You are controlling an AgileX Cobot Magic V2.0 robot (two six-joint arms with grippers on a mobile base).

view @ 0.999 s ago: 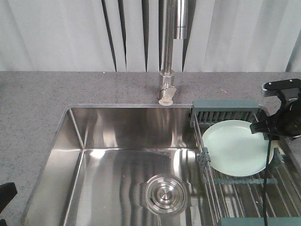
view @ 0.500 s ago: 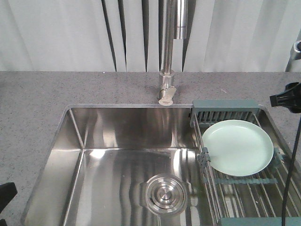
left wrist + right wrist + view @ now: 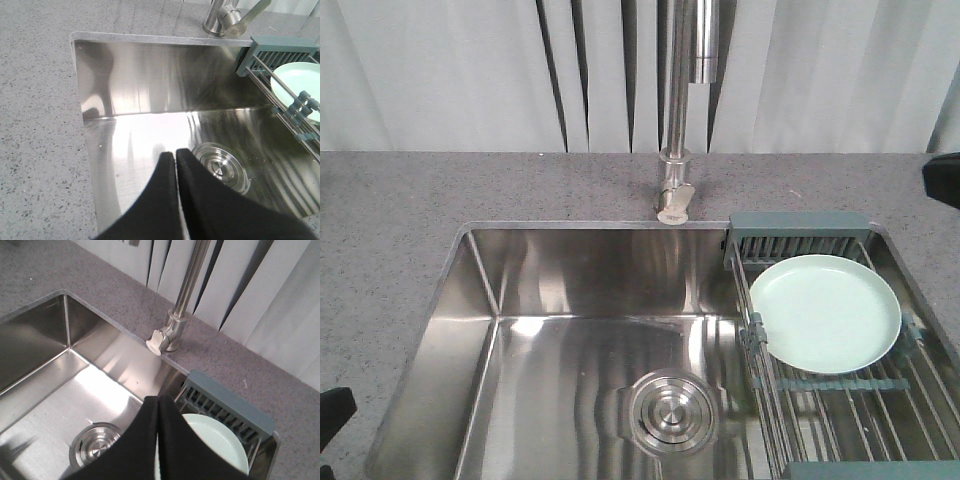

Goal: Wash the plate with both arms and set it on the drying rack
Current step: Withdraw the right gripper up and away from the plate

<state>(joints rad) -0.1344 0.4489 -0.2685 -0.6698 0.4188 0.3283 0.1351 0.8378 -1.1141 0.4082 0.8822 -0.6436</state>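
The pale mint-green plate [image 3: 825, 312] lies flat on the drying rack [image 3: 798, 224], which spans the right end of the sink. Nothing touches it. In the left wrist view the plate [image 3: 300, 85] and rack [image 3: 277, 50] show at the far right. My left gripper [image 3: 176, 151] hangs shut and empty over the counter left of the sink. The right wrist view looks down on the plate [image 3: 215, 440] and the rack's end bar [image 3: 235, 402]. My right gripper [image 3: 158, 399] is shut and empty, high up, off beyond the plate's right side. Only a dark part of the right arm [image 3: 945, 178] shows at the front view's right edge.
A tall steel faucet [image 3: 677, 110] stands behind the steel sink basin [image 3: 570, 300], whose round drain [image 3: 672, 410] sits near the rack. Grey speckled countertop [image 3: 390, 220] surrounds the sink. A dark bit of the left arm [image 3: 332, 415] shows at the bottom left.
My right gripper was at the plate's right rim a second ago; it has risen and pulled off to the right, nearly out of the front view. The plate stays on the rack.
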